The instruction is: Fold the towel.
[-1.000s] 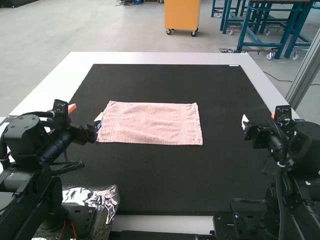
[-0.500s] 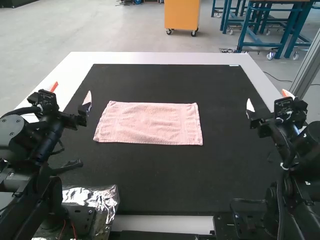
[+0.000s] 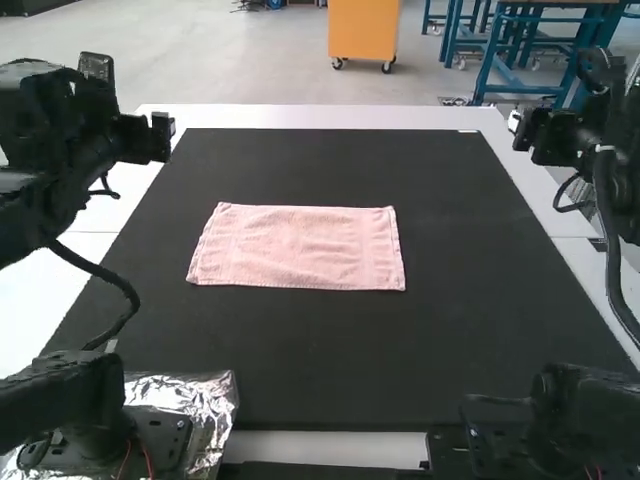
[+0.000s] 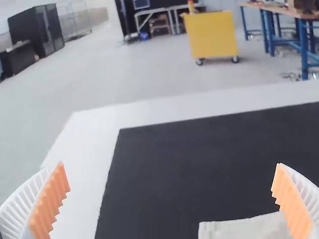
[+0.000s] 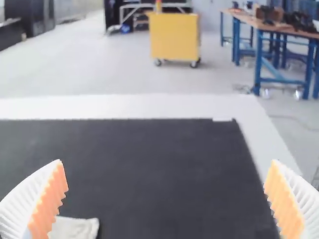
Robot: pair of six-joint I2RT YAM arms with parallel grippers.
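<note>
High view: towel flat on black mat.
I log a neat pink rectangle, long edges running left to right. Left gripper open, fingers wide apart; right gripper likewise. Both clear of the towel.

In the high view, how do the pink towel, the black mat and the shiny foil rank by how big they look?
Largest to smallest:
1. Black mat
2. Pink towel
3. Shiny foil, counting only its visible part
</note>
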